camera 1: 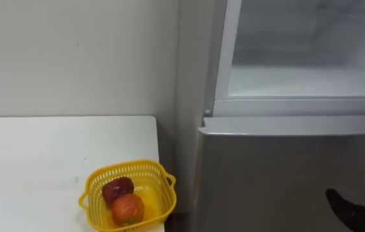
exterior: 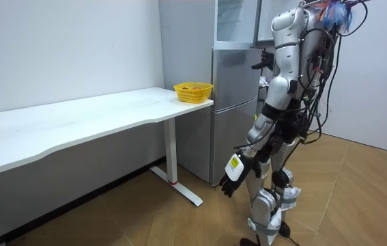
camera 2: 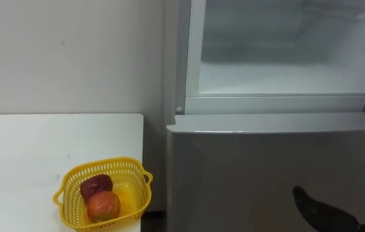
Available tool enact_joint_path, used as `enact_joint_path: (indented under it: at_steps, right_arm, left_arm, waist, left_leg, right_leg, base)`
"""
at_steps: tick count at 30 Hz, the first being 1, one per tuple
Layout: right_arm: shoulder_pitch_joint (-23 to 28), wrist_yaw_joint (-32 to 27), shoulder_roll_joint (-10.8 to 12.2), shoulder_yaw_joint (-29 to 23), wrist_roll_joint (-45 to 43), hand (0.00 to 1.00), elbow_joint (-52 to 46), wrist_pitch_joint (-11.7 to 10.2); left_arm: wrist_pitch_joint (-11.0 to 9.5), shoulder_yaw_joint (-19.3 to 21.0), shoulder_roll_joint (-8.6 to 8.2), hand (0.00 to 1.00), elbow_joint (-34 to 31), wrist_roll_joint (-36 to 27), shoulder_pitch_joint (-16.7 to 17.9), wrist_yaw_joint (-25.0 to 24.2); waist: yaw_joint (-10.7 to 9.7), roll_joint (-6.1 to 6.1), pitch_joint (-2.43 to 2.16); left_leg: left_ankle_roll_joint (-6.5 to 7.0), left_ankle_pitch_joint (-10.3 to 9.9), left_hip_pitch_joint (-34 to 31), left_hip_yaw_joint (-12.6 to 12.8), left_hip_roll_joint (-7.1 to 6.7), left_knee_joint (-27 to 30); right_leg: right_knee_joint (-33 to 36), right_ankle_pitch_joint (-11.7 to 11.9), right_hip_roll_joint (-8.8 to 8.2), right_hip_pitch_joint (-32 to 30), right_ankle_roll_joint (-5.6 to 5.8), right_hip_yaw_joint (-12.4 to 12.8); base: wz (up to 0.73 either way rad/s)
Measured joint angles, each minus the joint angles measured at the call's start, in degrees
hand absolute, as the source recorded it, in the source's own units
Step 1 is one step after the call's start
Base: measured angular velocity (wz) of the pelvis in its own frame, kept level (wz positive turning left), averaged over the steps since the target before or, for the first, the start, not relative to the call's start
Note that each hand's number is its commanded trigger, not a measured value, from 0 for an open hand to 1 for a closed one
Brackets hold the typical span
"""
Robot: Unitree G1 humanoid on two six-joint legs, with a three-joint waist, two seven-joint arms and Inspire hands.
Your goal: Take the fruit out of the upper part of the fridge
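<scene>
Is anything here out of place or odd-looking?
Nothing is spilled or broken. The upper fridge compartment stands open with its visible shelf bare, and the yellow basket of fruit sits close to the table corner.

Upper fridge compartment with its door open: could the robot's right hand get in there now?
Probably yes. The black right hand is raised before the grey lower fridge door, just beneath the open white upper compartment, and nothing stands between them.
</scene>
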Motion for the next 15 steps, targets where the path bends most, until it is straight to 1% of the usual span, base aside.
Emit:
enact_joint_path:
  at_steps: [1,2,4,6,8,10,11,12,13,15]
  right_arm:
    - [0.10,0.83,0.02,-0.03,3.46,0.00,2.18,0.23]
    - [0.28,1.22,0.06,-0.10,6.47,0.00,3.85,0.90]
    - [0.42,1.65,0.26,-0.09,9.35,0.00,5.70,2.03]
    - [0.41,2.14,0.36,-0.09,11.54,0.00,7.60,2.23]
    - [0.29,2.46,0.75,-0.24,14.98,0.00,9.64,2.41]
    - [0.41,2.48,0.83,-0.62,19.04,0.00,10.56,2.47]
    - [0.46,2.47,0.85,-1.10,23.57,0.00,11.18,2.52]
    - [0.46,2.42,0.90,-1.82,27.79,0.00,11.56,2.65]
    - [0.45,2.41,0.89,-2.10,29.79,0.00,11.68,2.66]
    - [0.44,2.44,0.90,-2.73,38.65,0.00,12.08,2.68]
  left_arm:
    - [0.06,0.43,0.00,0.00,0.18,0.06,0.27,-0.01]
    - [0.24,0.98,-0.04,0.00,0.32,0.07,0.24,-0.01]
    - [0.79,1.55,-0.06,0.00,0.36,0.08,0.27,-0.06]
    - [1.24,1.90,-0.04,0.00,0.54,0.05,0.25,-0.14]
    - [1.30,2.80,-0.01,0.00,0.51,0.05,0.33,-0.32]
    - [1.36,2.85,-0.03,0.00,0.48,0.06,0.29,-0.35]
    - [1.45,2.90,-0.03,0.00,0.16,0.07,0.32,-0.35]
    - [1.69,2.90,-0.04,0.00,-0.31,0.07,0.33,-0.35]
    - [1.71,2.90,-0.03,0.00,-0.40,0.03,0.32,-0.34]
    - [2.14,2.90,-0.02,0.00,-0.45,-0.16,0.20,-0.12]
  waist:
    - [-0.04,0.02,-0.07]
    - [-0.12,0.02,-0.12]
    - [-0.36,0.14,-0.15]
    - [-0.59,0.14,-0.16]
    - [-1.29,-0.29,-0.09]
    - [-1.41,-0.60,-0.02]
    - [-1.36,-0.88,0.00]
    - [-1.31,-0.93,-0.04]
    - [-1.34,-0.95,-0.04]
    - [-1.72,-0.98,-0.04]
  left_leg:
    - [0.00,0.00,-0.06,0.10,0.00,0.01]
    - [0.00,0.01,-0.13,0.09,0.00,0.03]
    - [0.01,0.01,-0.25,0.08,0.00,0.08]
    - [0.01,0.01,-0.27,0.11,-0.01,0.11]
    - [0.01,0.01,-0.29,0.11,-0.01,0.10]
    - [0.01,0.01,-0.22,0.12,-0.03,0.07]
    - [0.01,0.01,-0.20,0.16,-0.03,0.05]
    - [0.01,0.01,-0.20,0.21,-0.03,0.03]
    - [0.00,0.01,-0.20,0.24,-0.03,0.02]
    - [0.00,0.01,-0.22,0.40,0.01,0.01]
  right_leg:
    - [0.24,-0.09,0.00,-0.35,-0.03,0.07]
    - [0.30,-0.09,0.01,-0.51,-0.04,0.01]
    - [0.30,-0.08,0.00,-0.55,-0.05,0.04]
    - [0.25,-0.11,-0.04,-0.57,-0.04,0.19]
    - [0.14,-0.15,-0.06,-0.69,-0.03,0.06]
    - [0.11,-0.18,-0.05,-0.69,0.01,0.18]
    - [0.12,-0.19,-0.05,-0.65,0.02,0.19]
    - [0.14,-0.19,-0.02,-0.67,0.01,0.31]
    - [0.15,-0.19,-0.01,-0.66,0.01,0.38]
    - [0.15,-0.18,0.01,-0.65,0.00,0.45]
  base:
    - [-0.05]
    - [-0.04]
    - [0.00]
    - [0.00]
    - [0.00]
    - [0.00]
    - [0.00]
    - [0.00]
    - [-0.03]
    - [0.00]
